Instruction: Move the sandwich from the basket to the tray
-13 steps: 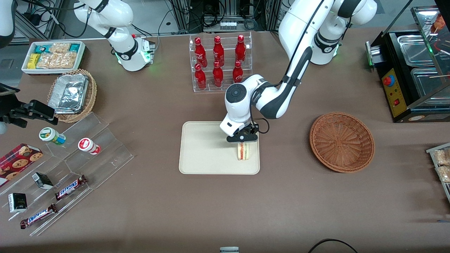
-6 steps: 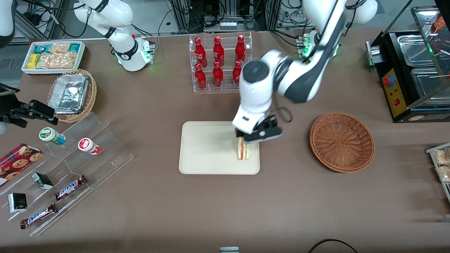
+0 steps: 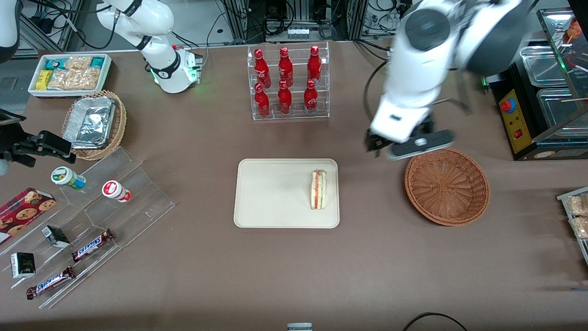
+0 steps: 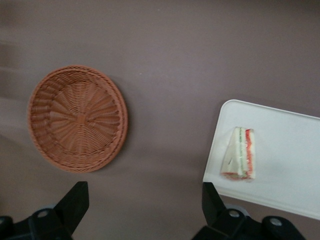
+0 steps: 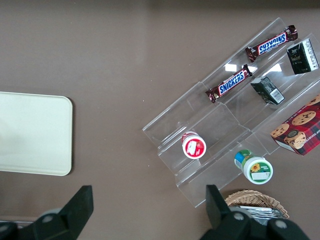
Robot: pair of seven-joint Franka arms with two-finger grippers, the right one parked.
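Sandwich (image 3: 318, 189) stands on edge on the tray (image 3: 271, 193); the gripper (image 3: 409, 145) hangs above the table beside the basket (image 3: 446, 185), fingers (image 4: 75, 202) spread wide, holding nothing.

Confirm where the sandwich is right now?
The sandwich lies on the tray, at the tray's end nearest the basket. The open gripper is off it, above the table by the basket's rim.

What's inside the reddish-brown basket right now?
Nothing shows inside the basket; its woven bottom is bare in the front and left wrist views. The sandwich lies on the tray. The gripper, fingers open and holding nothing, hangs above the basket's rim, covering only a sliver of it.
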